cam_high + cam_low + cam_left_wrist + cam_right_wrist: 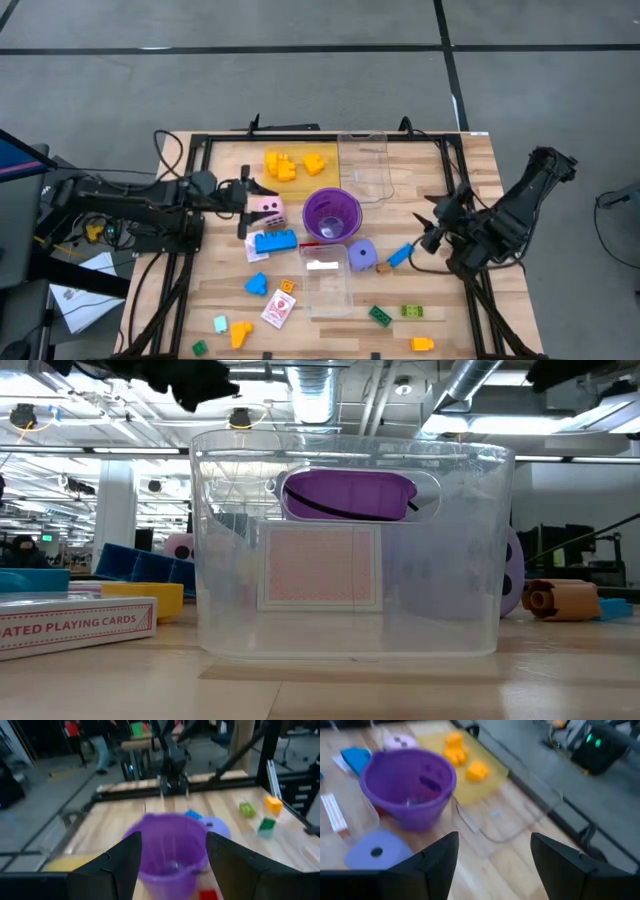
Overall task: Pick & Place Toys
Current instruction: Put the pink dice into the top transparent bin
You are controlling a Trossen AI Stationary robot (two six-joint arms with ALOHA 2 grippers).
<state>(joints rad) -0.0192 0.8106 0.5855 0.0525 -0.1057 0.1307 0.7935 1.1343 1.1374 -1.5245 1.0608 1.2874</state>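
Toys lie scattered on the wooden table: a pink die [266,210], a blue brick [275,241], a purple die [362,255], green bricks [380,316] and a card box [279,308]. My left gripper [245,205] is open and empty, just left of the pink die. In its wrist view [173,840] the fingers frame the purple cup [172,850] farther off; the die does not show there. My right gripper [432,225] is open and empty at the table's right, right of the cup [410,785] and the purple die [375,850].
A yellow tray [300,150] with orange and yellow bricks and a clear tray [365,165] stand at the far edge. A clear container [327,280] holding a white-red card stands near the middle. Small bricks [422,344] lie along the near edge.
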